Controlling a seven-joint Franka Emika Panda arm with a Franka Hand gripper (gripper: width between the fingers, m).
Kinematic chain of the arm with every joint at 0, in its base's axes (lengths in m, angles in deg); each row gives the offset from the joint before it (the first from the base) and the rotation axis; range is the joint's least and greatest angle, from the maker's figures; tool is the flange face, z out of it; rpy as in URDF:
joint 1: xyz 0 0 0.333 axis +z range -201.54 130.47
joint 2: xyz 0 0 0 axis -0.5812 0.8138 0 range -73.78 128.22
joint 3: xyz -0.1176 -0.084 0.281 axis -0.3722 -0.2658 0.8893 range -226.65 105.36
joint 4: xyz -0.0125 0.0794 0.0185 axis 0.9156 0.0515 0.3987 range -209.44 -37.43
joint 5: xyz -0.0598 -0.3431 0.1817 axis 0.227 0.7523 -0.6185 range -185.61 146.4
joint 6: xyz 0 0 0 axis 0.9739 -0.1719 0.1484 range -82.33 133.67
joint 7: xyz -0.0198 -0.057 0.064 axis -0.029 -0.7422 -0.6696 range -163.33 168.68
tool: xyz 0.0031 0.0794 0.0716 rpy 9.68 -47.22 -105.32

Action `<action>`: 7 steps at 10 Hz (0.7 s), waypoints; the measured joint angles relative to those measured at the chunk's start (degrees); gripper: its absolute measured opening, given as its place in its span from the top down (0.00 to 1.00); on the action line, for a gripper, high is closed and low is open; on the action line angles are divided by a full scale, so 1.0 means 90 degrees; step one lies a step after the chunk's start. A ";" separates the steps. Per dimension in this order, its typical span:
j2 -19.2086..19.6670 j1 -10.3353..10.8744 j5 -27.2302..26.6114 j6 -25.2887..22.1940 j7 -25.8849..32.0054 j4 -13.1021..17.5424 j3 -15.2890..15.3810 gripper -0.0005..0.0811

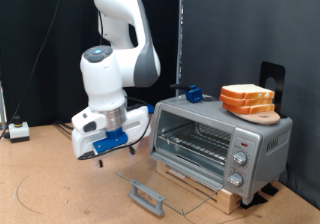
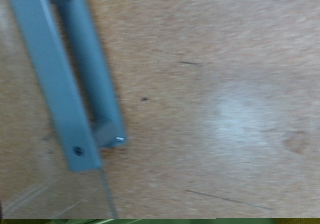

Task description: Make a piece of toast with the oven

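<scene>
The silver-grey oven [image 1: 255, 134] stands on a wooden base at the exterior view's right. Its glass door [image 1: 170, 184] hangs open, folded down flat, with the grey bar handle [image 1: 148, 196] at the front. The wire rack [image 1: 190, 139] inside looks bare. A stack of bread slices [image 1: 248, 99] lies on a board on top of the oven; no single slice shows apart from it. My gripper [image 1: 100, 156] hangs well above the table, left of the open door, holding nothing that I can see. The wrist view shows the door handle [image 2: 70, 74] close up, with no fingers in it.
A blue object [image 1: 192, 92] and a black stand [image 1: 270, 79] are at the back of the oven top. Two knobs [image 1: 238, 166] sit on the oven's front face, at its right. A small white box [image 1: 18, 131] lies at the far left. A thin cable loops on the wooden table [image 1: 40, 189].
</scene>
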 joint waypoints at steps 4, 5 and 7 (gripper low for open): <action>-0.0135 -0.0076 -0.1053 -0.0978 0.0774 0.0228 0.0030 0.00; -0.0283 -0.0076 -0.1613 -0.1418 0.1167 0.0323 0.0037 0.00; -0.0622 -0.0062 -0.2128 -0.2042 0.1538 0.0434 0.0062 0.00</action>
